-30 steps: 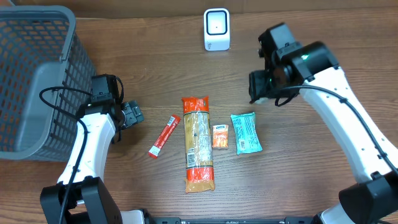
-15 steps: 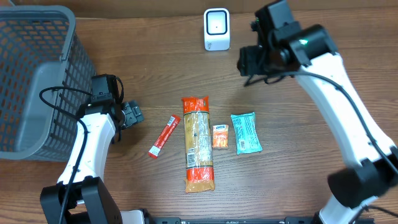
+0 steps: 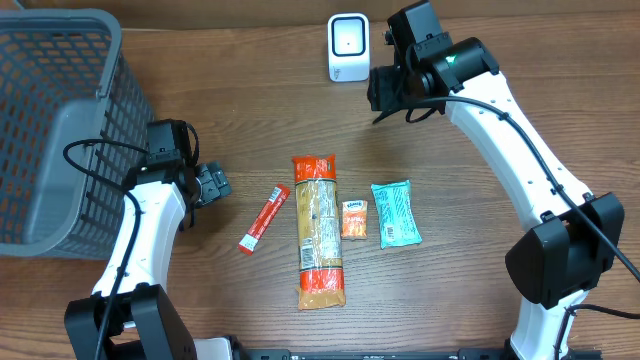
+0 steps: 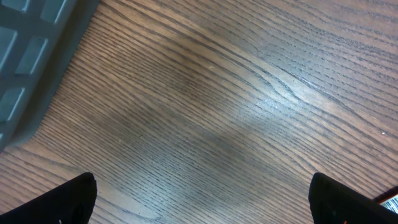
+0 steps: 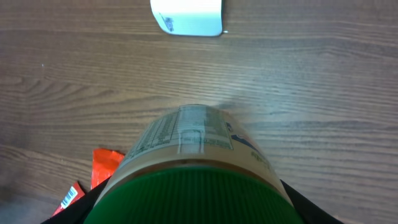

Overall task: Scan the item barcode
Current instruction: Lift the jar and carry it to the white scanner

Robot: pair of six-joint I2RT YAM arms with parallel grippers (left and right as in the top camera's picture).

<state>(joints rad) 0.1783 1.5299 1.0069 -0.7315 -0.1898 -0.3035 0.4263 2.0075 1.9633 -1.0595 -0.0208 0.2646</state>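
Grey plastic lattice is forming the basket, which is standing at the far left of the wooden surface. Just right of it, the left hand is hanging over bare wood, released. In its own wrist view the two dark fingertips are sitting in opposite bottom corners with only wood grain between them, and a corner of the basket is showing at upper left.

Further right, four packets are lying in a loose row across the middle of the surface. A red stick sachet is lying tilted. A long pasta bag with orange ends is lying lengthwise, a small orange packet is just beside it, and a teal packet is lying next to that. All four are lying well apart from the right hand.

At the far edge a white scanner is standing. Just to its right and slightly nearer, the right hand is grasping a jar with a green lid and a tan body carrying a printed label.

From overhead the hand is hiding most of the jar. In the right wrist view the jar is filling the lower middle, gripped on both sides. Its lid is facing the camera and its body is pointing away toward the scanner, which is showing at the top edge, ahead and a little left. The jar is staying apart from the scanner. A panel of small print is facing up, too fine to tell whether it is a barcode.
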